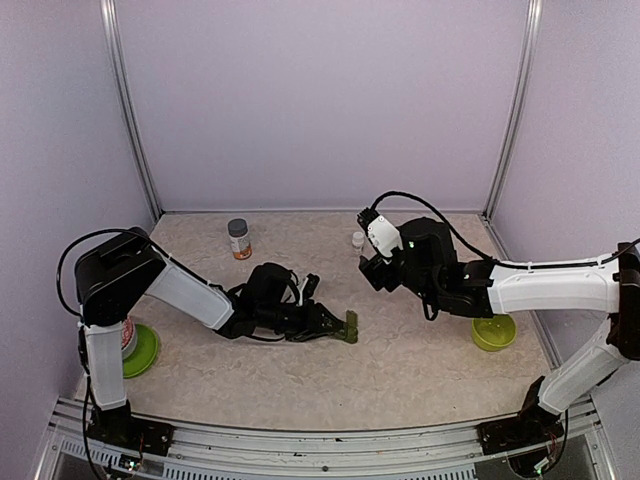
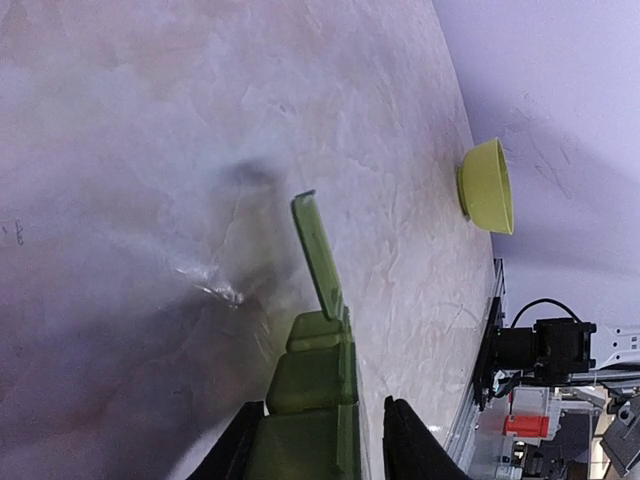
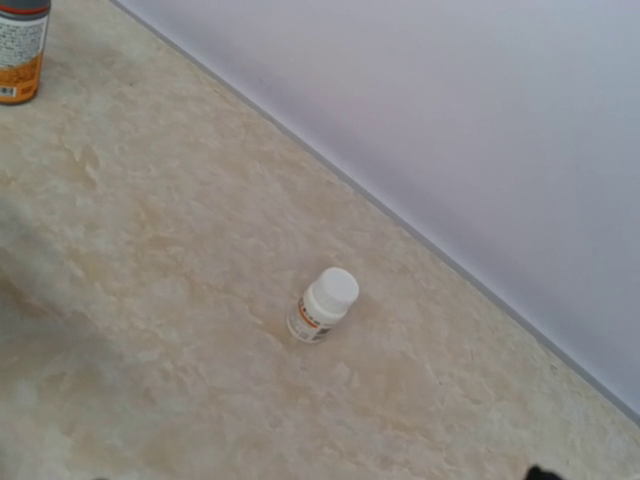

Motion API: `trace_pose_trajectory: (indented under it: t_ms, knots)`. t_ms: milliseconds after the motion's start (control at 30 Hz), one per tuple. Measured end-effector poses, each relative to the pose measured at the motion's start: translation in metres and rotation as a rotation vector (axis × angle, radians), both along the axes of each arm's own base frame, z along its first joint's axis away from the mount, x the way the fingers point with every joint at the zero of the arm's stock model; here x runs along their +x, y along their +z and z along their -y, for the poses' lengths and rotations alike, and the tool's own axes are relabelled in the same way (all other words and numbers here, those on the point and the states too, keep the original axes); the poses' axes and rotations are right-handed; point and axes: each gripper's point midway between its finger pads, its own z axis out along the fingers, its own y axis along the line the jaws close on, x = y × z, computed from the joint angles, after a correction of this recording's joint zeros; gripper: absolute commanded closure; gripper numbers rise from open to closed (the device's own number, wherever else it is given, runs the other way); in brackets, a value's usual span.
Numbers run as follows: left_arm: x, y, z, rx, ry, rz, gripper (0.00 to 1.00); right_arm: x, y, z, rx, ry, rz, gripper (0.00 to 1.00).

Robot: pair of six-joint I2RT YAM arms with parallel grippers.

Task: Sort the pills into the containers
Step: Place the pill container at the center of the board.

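Observation:
The dark olive-green pill box (image 1: pixel 348 327) lies on the table near the middle. In the left wrist view the pill box (image 2: pixel 315 375) runs away from the camera, its far lid (image 2: pixel 318 250) flipped up and the nearer lids down. My left gripper (image 1: pixel 335 322) reaches low over the table. Its jaws stand either side of the box's near end (image 2: pixel 322 408). The left finger (image 2: pixel 240 440) is against the box, and the right finger (image 2: pixel 405 440) stands a little apart from it. My right gripper (image 1: pixel 375 272) hovers open and empty near a small white pill bottle (image 1: pixel 358 239) (image 3: pixel 322 306). No loose pills show.
A grey-capped bottle with an orange label (image 1: pixel 239 239) (image 3: pixel 20 50) stands at the back left. A lime-green bowl (image 1: pixel 493 332) (image 2: pixel 487 186) sits under the right arm. A lime-green dish (image 1: pixel 145 352) holding a white container lies beside the left arm's base.

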Motion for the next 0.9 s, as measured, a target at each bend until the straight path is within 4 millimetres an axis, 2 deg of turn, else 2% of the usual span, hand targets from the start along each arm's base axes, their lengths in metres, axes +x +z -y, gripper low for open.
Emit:
trace_pose_trajectory:
  t_ms: [300, 400, 500, 900]
  knots:
    - [0.001, -0.008, -0.005, 0.04, 0.014, -0.001, 0.48, 0.0, 0.0, 0.0, 0.001, 0.0, 0.0, 0.12]
    - [0.001, -0.009, -0.006, 0.049, 0.014, 0.006, 0.4, 0.0, 0.0, 0.0, 0.002, 0.0, 0.0, 0.12]
    - [0.003, -0.007, -0.005, 0.048, 0.013, 0.022, 0.36, 0.0, 0.001, 0.0, 0.003, 0.001, 0.002, 0.08]
    - [0.023, -0.004, -0.019, 0.065, 0.067, 0.048, 0.32, -0.002, -0.007, 0.001, 0.0, 0.006, -0.008, 0.05]
